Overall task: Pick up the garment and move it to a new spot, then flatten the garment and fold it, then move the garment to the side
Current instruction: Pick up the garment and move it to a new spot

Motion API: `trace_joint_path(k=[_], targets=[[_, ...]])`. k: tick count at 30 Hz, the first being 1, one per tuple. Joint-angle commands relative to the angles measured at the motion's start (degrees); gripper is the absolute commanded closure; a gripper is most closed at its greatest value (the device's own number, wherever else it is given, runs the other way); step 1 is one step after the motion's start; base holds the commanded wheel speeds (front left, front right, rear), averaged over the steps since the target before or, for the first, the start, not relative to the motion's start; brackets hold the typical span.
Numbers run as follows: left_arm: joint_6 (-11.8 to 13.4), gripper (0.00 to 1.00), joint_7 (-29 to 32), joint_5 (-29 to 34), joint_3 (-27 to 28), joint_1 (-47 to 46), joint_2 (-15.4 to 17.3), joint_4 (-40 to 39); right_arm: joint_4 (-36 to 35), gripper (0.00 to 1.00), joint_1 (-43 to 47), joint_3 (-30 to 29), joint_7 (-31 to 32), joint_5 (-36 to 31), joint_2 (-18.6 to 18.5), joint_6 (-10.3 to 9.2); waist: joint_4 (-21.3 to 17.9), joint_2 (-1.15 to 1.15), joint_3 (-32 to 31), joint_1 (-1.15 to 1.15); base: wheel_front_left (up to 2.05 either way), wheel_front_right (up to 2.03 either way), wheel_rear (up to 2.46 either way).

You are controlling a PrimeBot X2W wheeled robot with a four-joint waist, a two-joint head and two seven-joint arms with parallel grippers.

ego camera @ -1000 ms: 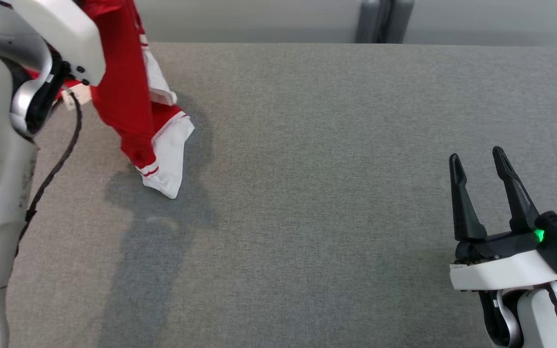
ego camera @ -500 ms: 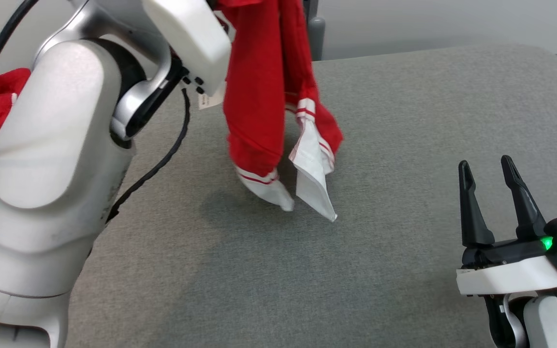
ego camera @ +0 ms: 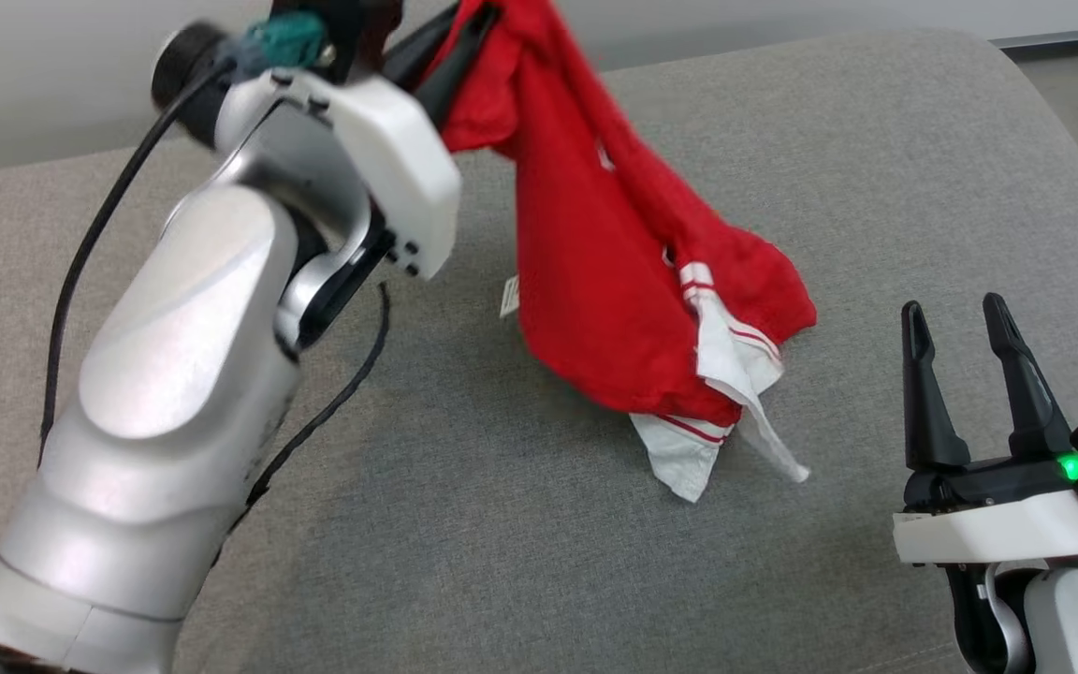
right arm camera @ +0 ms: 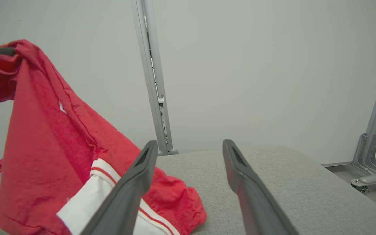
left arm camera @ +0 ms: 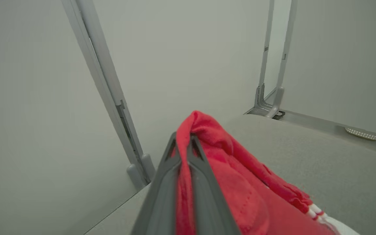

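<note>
Carrying the red garment [ego camera: 628,309] to a new spot: the first step of the task, by the look of it, and close to the set-down. Pinching a bunched edge of the cloth with the left jaws, pressed together on it, high above the far part of the grey surface [ego camera: 876,168]. Hanging slantwise from that grip, with the lower folds and the white trim [ego camera: 726,360] heaped on the surface near its middle. Holding nothing with the right jaws: spread wide, pointing up, well above the surface, to the right of the heap and apart from it. Next, probably: lower the left arm [ego camera: 183,374], let go so the cloth lies down, then take an edge on each side and pull flat. Worth watching for sleeves tucked under the heap, likely to wrinkle the spread.
</note>
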Motion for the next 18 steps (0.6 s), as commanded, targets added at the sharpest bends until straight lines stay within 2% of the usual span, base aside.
trace_joint_path(k=[1, 7, 11, 17, 18], targets=[[0.5, 1.0, -0.7, -1.0, 1.0, 3.2, 1.9, 2.6, -0.3, 0.0, -0.5, -0.5, -0.3, 0.1, -0.3, 0.03, 0.4, 0.0, 0.9, 0.0, 0.0, 0.0, 0.0], [1.3, 1.0, -2.8, -2.1, 2.3, 10.9, 5.1, 9.1, -0.2, 0.0, -0.7, -1.1, -0.3, -0.2, -0.3, 0.03, 1.6, 0.0, 1.8, 0.0, 0.0, 0.0, 0.0], [2.1, 1.0, -4.9, -2.7, 2.7, 15.0, 6.1, 13.6, 0.0, 0.0, -0.9, -0.8, -0.3, -0.6, -0.3, 0.03, 2.9, 0.0, 2.2, 0.0, 0.0, 0.0, 0.0], [3.2, 1.0, -9.2, -3.3, 3.2, 17.7, 5.1, 19.3, 0.2, 0.0, -1.3, -0.2, -0.3, -1.0, -0.3, 0.03, 4.0, 0.0, 2.3, 0.0, 0.0, 0.0, 0.0], [3.3, 0.64, -10.2, -3.4, 3.3, 17.9, 4.9, 19.9, 0.2, 0.0, -1.2, -0.2, -0.3, -1.1, -0.3, 0.03, 4.1, 0.0, 2.3, 0.0, 0.0, 0.0, 0.0]])
